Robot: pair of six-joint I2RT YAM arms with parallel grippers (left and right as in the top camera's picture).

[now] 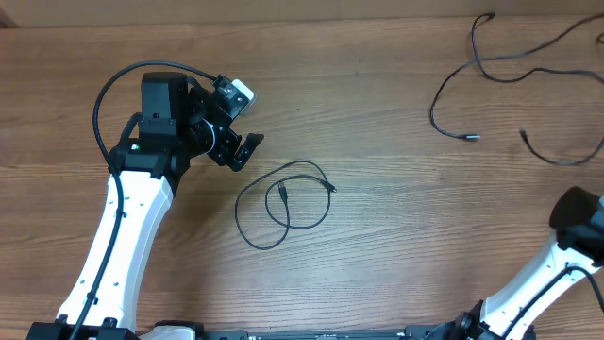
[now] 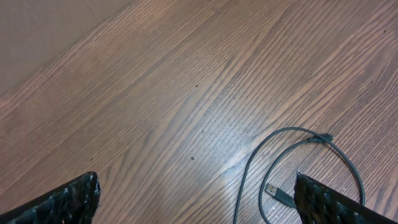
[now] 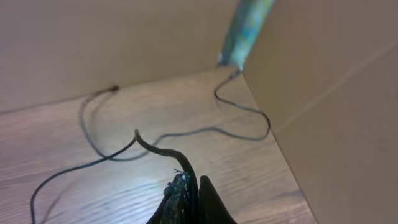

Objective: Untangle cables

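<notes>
Just beside the looped cable (image 1: 283, 203), up and to its left, my left gripper (image 1: 247, 151) hangs with its fingers spread wide and empty. I'd come down on a single run of that loop, clear of where it crosses itself, so a pull opens it. Well right of the loop, my right gripper (image 3: 186, 190) pinches a strand (image 3: 155, 148), likely one of the far cables (image 1: 510, 90). Bare table (image 1: 396, 264) lies below the loop, and more cables lie to its far right.
</notes>
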